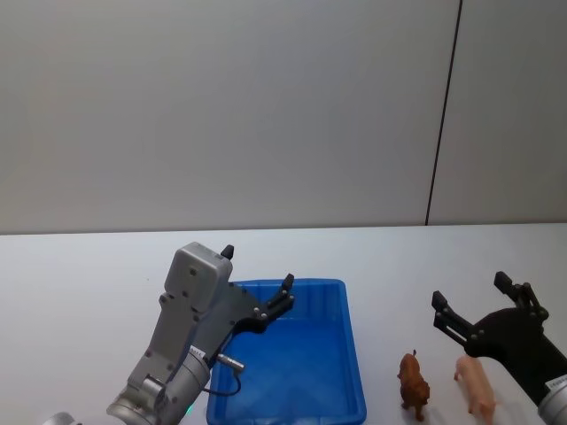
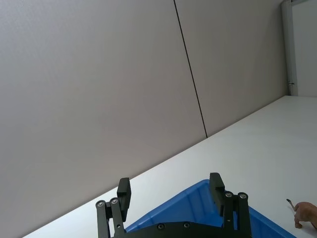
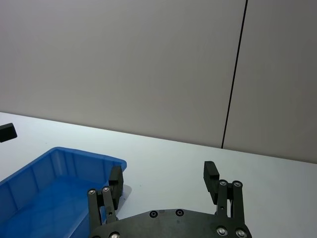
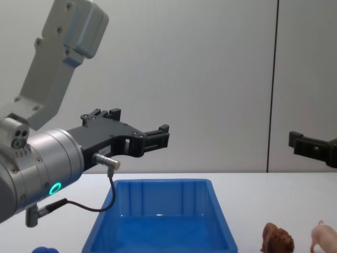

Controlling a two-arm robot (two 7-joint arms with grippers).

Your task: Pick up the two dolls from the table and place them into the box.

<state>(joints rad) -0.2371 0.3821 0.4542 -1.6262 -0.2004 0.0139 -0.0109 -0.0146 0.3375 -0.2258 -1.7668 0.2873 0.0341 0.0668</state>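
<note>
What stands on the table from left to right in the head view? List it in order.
Blue box → brown lion doll → pink pig doll. The left end effector overlaps the box and the right end effector overlaps the pig, so both are left out.

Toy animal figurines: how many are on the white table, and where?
2. The brown shaggy-maned lion figurine stands on the white tabletop right of the bright blue plastic bin; the pale pink pig figurine stands right of the lion. Part of the bin's floor is hidden.

place: likely lab | bare grey panel wall | white table
</note>
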